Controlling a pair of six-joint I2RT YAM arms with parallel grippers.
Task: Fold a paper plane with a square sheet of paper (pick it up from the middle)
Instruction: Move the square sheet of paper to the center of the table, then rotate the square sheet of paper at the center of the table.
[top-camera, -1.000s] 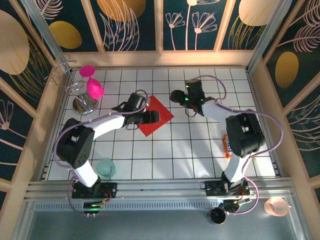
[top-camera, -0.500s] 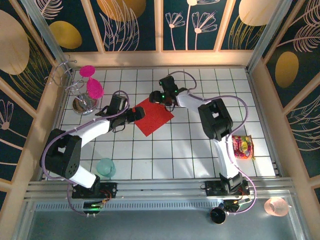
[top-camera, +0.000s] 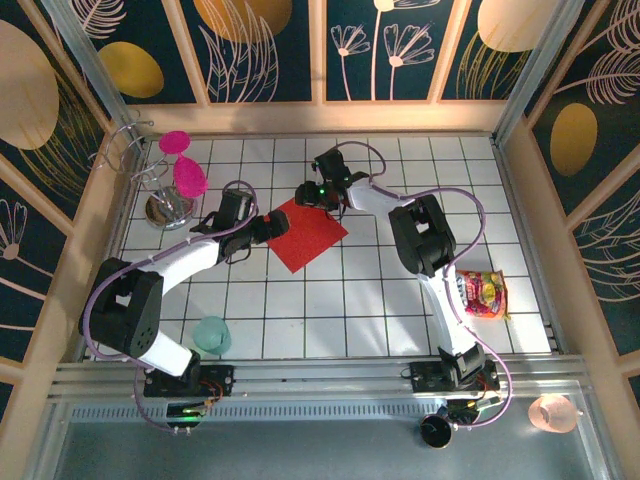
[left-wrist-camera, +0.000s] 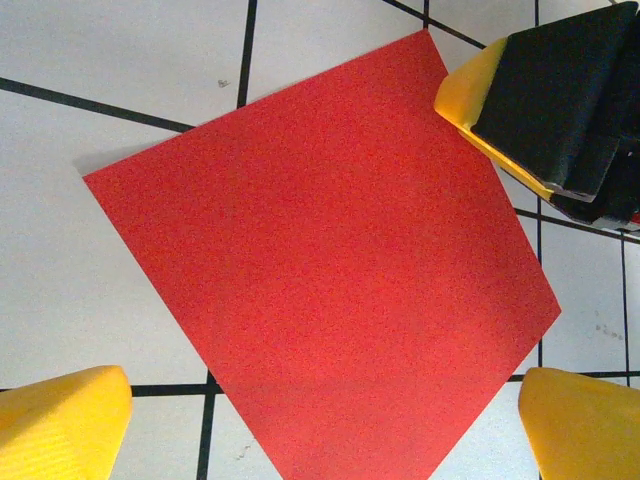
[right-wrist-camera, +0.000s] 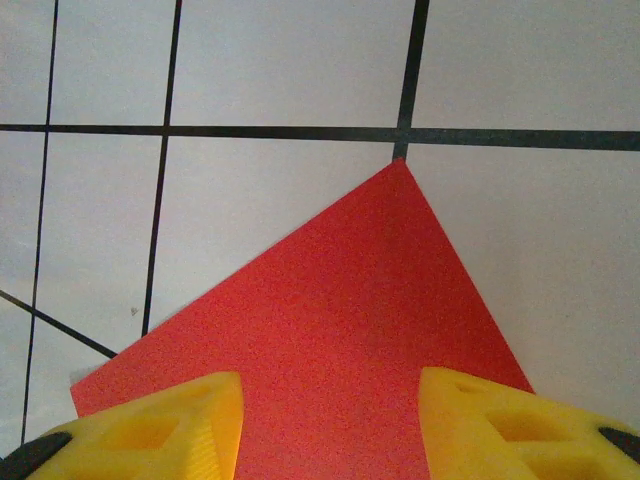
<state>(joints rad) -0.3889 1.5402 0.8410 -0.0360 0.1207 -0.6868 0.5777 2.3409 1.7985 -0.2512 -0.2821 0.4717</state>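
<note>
I see the square sheet of paper (left-wrist-camera: 320, 270) lying flat and uncreased on the table (left-wrist-camera: 120, 60), so folding has not begun. My left end effector (left-wrist-camera: 322, 405) hangs over the sheet's left side, fingers spread wide to straddle it. My right end effector (right-wrist-camera: 325, 385) sits above the sheet's far corner, fingers apart and pinching nothing. I judge it is lined up to lift that corner.

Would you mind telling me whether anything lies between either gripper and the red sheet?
Nothing visible does. The square sheet of paper lies flat and bare on the table, with the left gripper and right gripper open above its edges.
</note>
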